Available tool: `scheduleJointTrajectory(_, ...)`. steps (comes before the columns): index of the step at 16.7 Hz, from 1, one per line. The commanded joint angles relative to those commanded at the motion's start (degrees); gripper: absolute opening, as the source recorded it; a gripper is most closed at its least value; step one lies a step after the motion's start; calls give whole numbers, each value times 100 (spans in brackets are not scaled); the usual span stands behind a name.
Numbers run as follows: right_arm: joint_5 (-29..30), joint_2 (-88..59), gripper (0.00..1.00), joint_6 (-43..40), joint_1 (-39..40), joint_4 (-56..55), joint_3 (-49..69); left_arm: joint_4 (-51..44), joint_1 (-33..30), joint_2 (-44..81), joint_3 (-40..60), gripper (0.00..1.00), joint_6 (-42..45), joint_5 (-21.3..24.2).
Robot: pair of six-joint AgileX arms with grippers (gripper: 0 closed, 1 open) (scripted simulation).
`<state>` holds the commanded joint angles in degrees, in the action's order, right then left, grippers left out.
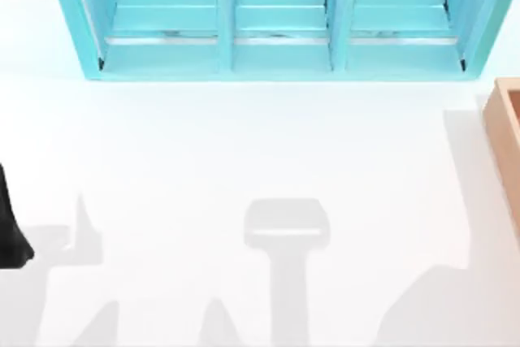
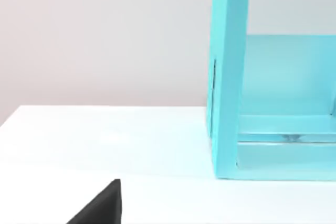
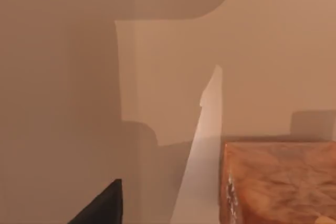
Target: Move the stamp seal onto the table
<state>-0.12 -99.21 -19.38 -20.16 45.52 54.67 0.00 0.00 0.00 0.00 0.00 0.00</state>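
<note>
The stamp seal (image 3: pixel 278 182) shows its mottled orange-amber body close up in the right wrist view, standing inside the tan wooden box (image 3: pixel 63 77), whose walls rise around it. A dark part of my right gripper (image 3: pixel 102 205) is just beside the seal, with a gap between them. The white table (image 1: pixel 244 160) spreads out in the top view. My left arm (image 1: pixel 10 233) sits parked at the table's left edge, and a dark part of its gripper (image 2: pixel 102 205) hangs over the table (image 2: pixel 105 140).
A turquoise shelf unit (image 1: pixel 276 62) with three compartments stands along the back of the table, and its end wall (image 2: pixel 228 77) is seen in the left wrist view. The tan box's corner (image 1: pixel 508 136) sits at the right edge. Arm shadows fall across the front of the table.
</note>
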Motion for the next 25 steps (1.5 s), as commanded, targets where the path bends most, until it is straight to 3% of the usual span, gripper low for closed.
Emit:
scheduleJointTrajectory(12, 0, 0, 2, 0, 0, 0, 0, 0, 0, 0, 0, 100, 0, 0)
scheduleJointTrajectory(25, 34, 297, 0, 289, 314, 353, 376, 0, 0, 0, 0, 100, 0, 0)
